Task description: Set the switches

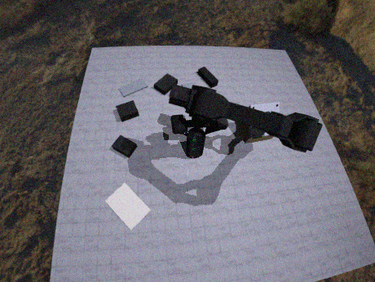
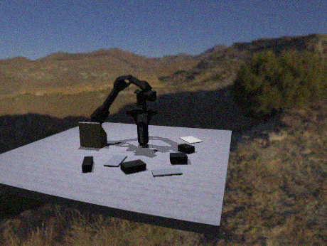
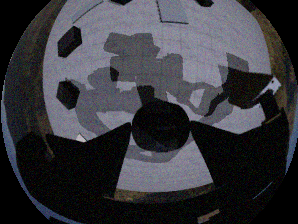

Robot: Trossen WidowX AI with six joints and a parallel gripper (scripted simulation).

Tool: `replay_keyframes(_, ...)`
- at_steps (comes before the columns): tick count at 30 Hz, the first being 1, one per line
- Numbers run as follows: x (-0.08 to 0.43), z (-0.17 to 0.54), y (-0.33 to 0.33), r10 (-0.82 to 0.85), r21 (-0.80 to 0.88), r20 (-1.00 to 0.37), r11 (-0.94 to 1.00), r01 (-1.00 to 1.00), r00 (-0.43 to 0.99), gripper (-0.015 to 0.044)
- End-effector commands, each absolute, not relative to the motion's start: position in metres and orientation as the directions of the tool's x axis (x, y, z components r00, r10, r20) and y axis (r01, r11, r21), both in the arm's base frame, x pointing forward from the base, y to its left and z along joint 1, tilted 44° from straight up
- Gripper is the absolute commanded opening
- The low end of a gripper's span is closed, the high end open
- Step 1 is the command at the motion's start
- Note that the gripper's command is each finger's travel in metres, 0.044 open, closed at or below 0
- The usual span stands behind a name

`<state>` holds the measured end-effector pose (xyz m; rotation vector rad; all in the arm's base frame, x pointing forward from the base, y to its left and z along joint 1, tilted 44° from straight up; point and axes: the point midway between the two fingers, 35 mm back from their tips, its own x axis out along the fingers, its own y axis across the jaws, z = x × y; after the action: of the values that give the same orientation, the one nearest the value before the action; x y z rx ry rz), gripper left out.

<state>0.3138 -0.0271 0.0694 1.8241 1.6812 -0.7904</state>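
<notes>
The dark controller unit (image 1: pixel 196 143) (image 2: pixel 143 134) (image 3: pixel 161 131) hangs below the wrist, between the two fingers. Small green marks show on its side in the top view. In the exterior view it stands tall and narrow, its lower end close above or at the bench (image 1: pixel 244 232) (image 2: pixel 199 199) (image 3: pixel 210 40); I cannot tell whether it touches. The wrist view shows it as a rounded dark shape with a fingertip against each side. My gripper (image 3: pixel 161 125) is shut on it. Switch positions and label squares cannot be read.
Black blocks (image 1: pixel 165 83) (image 2: pixel 133 166) (image 3: pixel 69 41) and thin grey plates (image 1: pixel 133 87) (image 2: pixel 167 173) lie around the arm. A white card (image 1: pixel 127 205) (image 2: pixel 191 139) lies apart from them. A brown upright box (image 2: pixel 92 136) (image 3: pixel 247 87) stands beside the arm's base. Dark shadows surround the unit.
</notes>
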Motion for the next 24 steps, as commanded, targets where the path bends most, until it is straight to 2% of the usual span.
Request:
replay_keyframes(1, 0.312, 0.063, -0.027, 0.686, -0.015, -0.727, -0.072, 0.997, 0.038, 0.0338)
replay_keyframes(24, 0.311, 0.047, -0.037, 0.685, -0.015, -0.728, -0.072, 0.997, 0.038, 0.0338)
